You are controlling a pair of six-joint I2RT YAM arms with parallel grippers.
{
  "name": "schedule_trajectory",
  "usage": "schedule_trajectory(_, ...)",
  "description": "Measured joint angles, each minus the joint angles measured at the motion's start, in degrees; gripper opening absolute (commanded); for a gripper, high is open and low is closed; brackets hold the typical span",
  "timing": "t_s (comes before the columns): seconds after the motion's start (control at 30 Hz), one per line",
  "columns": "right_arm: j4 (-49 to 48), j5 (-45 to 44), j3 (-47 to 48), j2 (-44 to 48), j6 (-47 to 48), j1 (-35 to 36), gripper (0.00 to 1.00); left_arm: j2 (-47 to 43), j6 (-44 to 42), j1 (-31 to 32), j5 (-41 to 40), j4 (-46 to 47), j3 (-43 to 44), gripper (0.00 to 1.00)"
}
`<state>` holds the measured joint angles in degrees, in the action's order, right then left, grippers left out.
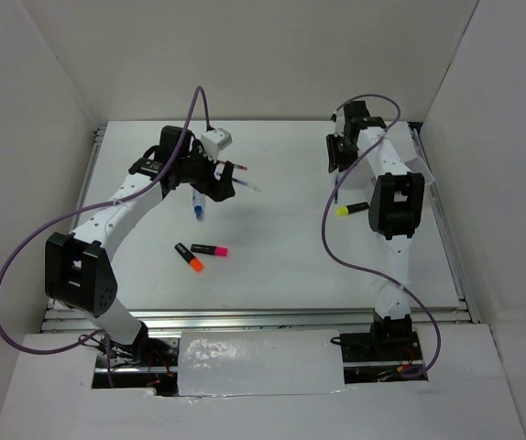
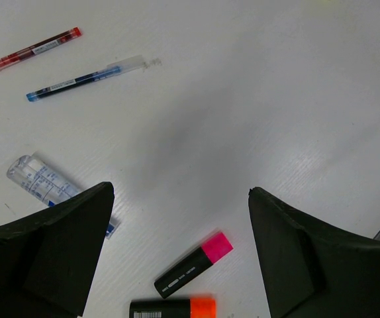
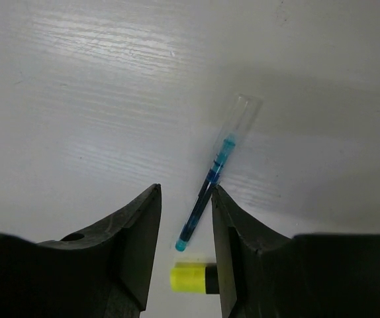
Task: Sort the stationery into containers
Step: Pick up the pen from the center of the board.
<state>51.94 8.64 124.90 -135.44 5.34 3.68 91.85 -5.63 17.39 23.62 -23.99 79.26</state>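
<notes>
My left gripper (image 2: pixel 180 192) is wide open and empty above the table; it is at the back left in the top view (image 1: pixel 206 183). Under it lie a pink-ended highlighter (image 2: pixel 193 265) and an orange-ended one (image 2: pixel 173 308), with a clear blue-capped marker (image 2: pixel 44 182), a blue pen (image 2: pixel 77 79) and a red pen (image 2: pixel 28 52) to the left. My right gripper (image 3: pixel 186 190) is open with a narrow gap, above a teal-blue pen (image 3: pixel 210 189) that lies close to its right finger. A yellow-ended highlighter (image 3: pixel 191 278) lies just in front. A see-through container is partly in view by my right arm.
In the top view the pink highlighter (image 1: pixel 212 249) and the orange one (image 1: pixel 191 258) lie at the front left of the table, and the yellow one (image 1: pixel 349 209) lies by the right arm. White walls close in the table (image 1: pixel 272 275) on three sides. Purple cables loop off both arms.
</notes>
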Motion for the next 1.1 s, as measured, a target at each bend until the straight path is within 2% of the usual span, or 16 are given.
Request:
schedule_trajectory(0.53, -0.8, -2.5, 2.0, -5.4, 0.0, -0.5, 0.42, 1.9, 0.1, 0.0, 0.0, 0.0, 0.0, 0.96)
schedule_trajectory(0.97, -1.8, -2.9, 4.6, -8.4, 0.3, -1.3, 0.34, 4.2, 0.1, -0.4, 0.0, -0.4, 0.0, 0.97)
schedule_trajectory(1.03, -1.7, -2.9, 4.9, -8.6, 0.3, -1.2, 0.28, 4.4, 0.1, -0.5, 0.0, -0.5, 0.0, 0.97)
schedule_trajectory(1.1, -1.9, -2.8, 5.8, -9.2, 0.5, -1.1, 0.16, 4.6, 0.1, -0.6, 0.0, -0.6, 0.0, 0.97)
